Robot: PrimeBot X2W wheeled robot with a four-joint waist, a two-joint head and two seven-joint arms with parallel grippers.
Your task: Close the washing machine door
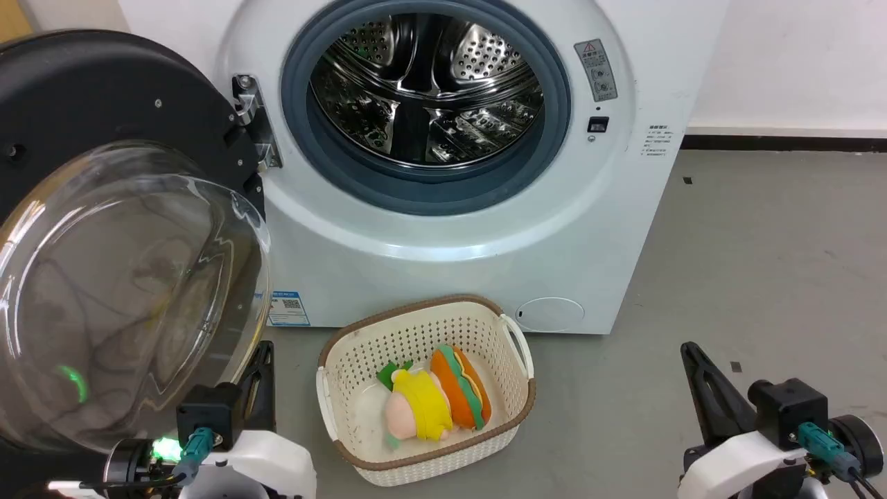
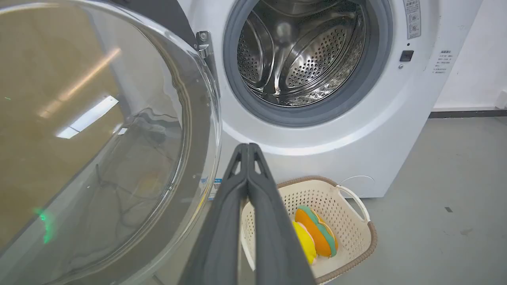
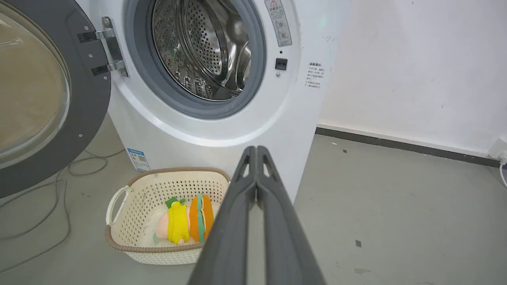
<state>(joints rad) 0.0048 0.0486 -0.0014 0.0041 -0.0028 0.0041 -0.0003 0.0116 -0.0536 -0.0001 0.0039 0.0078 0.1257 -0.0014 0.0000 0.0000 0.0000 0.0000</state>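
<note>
— Where's the washing machine door (image 1: 125, 277)?
— Swung wide open, at nine o'clock of the washing machine (image 1: 450, 229).
— Grippers?
— Left gripper (image 2: 247, 147) and right gripper (image 3: 256, 149): fingers pressed together, holding nothing.

Grey floor (image 1: 776, 277) bears the washing machine (image 1: 429, 256) and a cream basket (image 1: 416, 336).

Light was bright and even, falling from overhead, so shadows on the floor (image 1: 762, 263) were soft. Strip-light glare ran pale across the washing machine door (image 2: 91, 114), with a green glint (image 2: 43, 221) low on its glass. The steel drum (image 1: 426, 83) sparkled. My wrist views bowed at their edges.
</note>
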